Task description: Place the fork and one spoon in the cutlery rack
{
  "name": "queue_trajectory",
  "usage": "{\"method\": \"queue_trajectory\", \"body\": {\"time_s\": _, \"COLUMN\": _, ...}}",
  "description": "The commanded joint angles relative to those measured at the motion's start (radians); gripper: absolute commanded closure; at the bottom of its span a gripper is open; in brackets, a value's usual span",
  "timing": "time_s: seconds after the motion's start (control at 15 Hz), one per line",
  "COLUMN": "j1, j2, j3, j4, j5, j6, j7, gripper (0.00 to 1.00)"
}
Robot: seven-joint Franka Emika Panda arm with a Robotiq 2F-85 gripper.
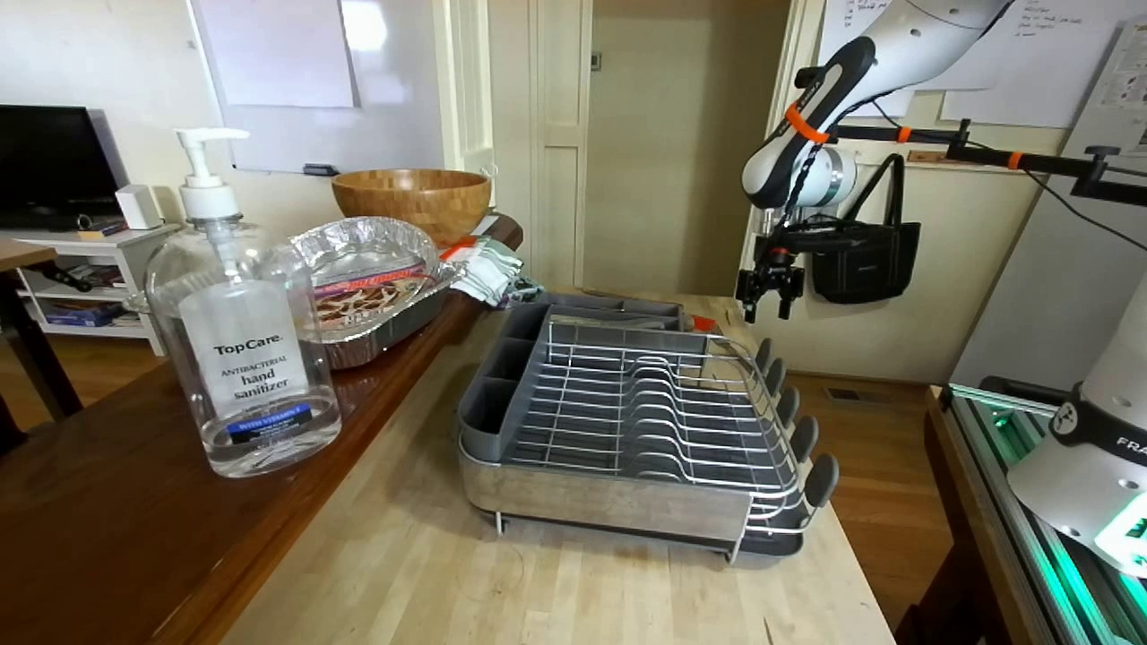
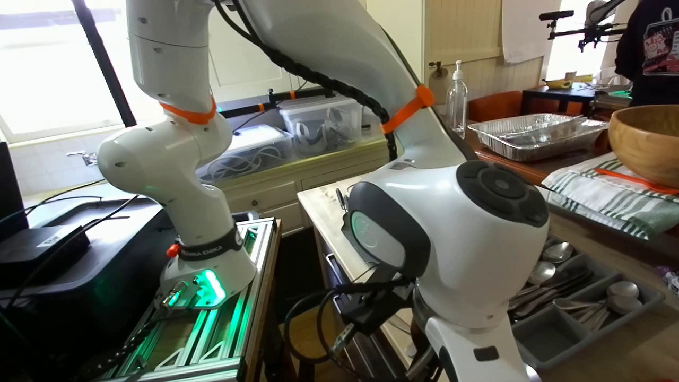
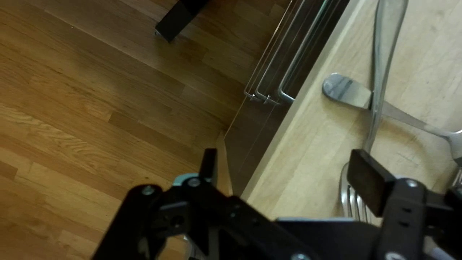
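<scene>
Silvery wire curves in smooth loops across the rack (image 1: 618,497) on the pale wooden table (image 1: 412,573), with oval grey paddles (image 1: 804,439) at its right and a divided plastic box (image 1: 529,385) at its left. Farther left, on glossy dark wood (image 1: 99,511), stand a clear bottle (image 1: 255,358) and a crinkled foil tray (image 1: 363,246), with a round wooden bowl (image 1: 421,210) beyond. Past the rack, to the right, hangs the black gripper (image 1: 768,309), its fingers (image 3: 370,184) well apart, gripping nothing. Near the table's edge I see a smooth steel fork (image 3: 379,79) lying across another utensil (image 3: 401,113); in the wrist view a finger hides part of its tines. Shiny, round-bowled spoons (image 2: 622,289) lie in a compartmented grey tray (image 2: 551,334).
</scene>
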Motion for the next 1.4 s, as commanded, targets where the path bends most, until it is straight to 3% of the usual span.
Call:
{"method": "queue_trajectory", "body": {"time_s": 0.0, "j1": 0.009, "j2": 0.041, "j3": 0.006, "j4": 0.048, "j5": -0.031, "j6": 0.009, "j7": 0.041, "gripper": 0.08}}
{"method": "queue_trajectory", "body": {"time_s": 0.07, "j1": 0.029, "j2": 0.049, "j3": 0.012, "j4": 0.065, "j5": -0.041, "j6": -0.001, "j7": 0.07, "gripper": 0.23}}
{"method": "queue_trajectory", "body": {"time_s": 0.13, "j1": 0.047, "j2": 0.054, "j3": 0.009, "j4": 0.073, "j5": -0.064, "j6": -0.002, "j7": 0.098, "gripper": 0.28}}
{"method": "queue_trajectory", "body": {"time_s": 0.2, "j1": 0.067, "j2": 0.059, "j3": 0.008, "j4": 0.081, "j5": -0.088, "j6": 0.0, "j7": 0.128, "gripper": 0.17}}
{"method": "queue_trajectory", "body": {"time_s": 0.27, "j1": 0.085, "j2": 0.062, "j3": 0.011, "j4": 0.088, "j5": -0.109, "j6": -0.004, "j7": 0.154, "gripper": 0.2}}
{"method": "queue_trajectory", "body": {"time_s": 0.33, "j1": 0.105, "j2": 0.06, "j3": 0.012, "j4": 0.09, "j5": -0.131, "j6": -0.006, "j7": 0.182, "gripper": 0.05}}
{"method": "queue_trajectory", "body": {"time_s": 0.47, "j1": 0.081, "j2": 0.037, "j3": 0.029, "j4": 0.073, "j5": -0.113, "j6": -0.005, "j7": 0.139, "gripper": 0.0}}
{"method": "queue_trajectory", "body": {"time_s": 0.53, "j1": 0.091, "j2": 0.037, "j3": 0.034, "j4": 0.074, "j5": -0.116, "j6": -0.005, "j7": 0.146, "gripper": 0.03}}
{"method": "queue_trajectory", "body": {"time_s": 0.87, "j1": 0.074, "j2": 0.039, "j3": 0.043, "j4": 0.071, "j5": -0.097, "j6": -0.002, "j7": 0.129, "gripper": 0.0}}
{"method": "queue_trajectory", "body": {"time_s": 1.33, "j1": 0.094, "j2": 0.055, "j3": 0.077, "j4": 0.007, "j5": 0.02, "j6": 0.159, "j7": 0.241, "gripper": 0.0}}
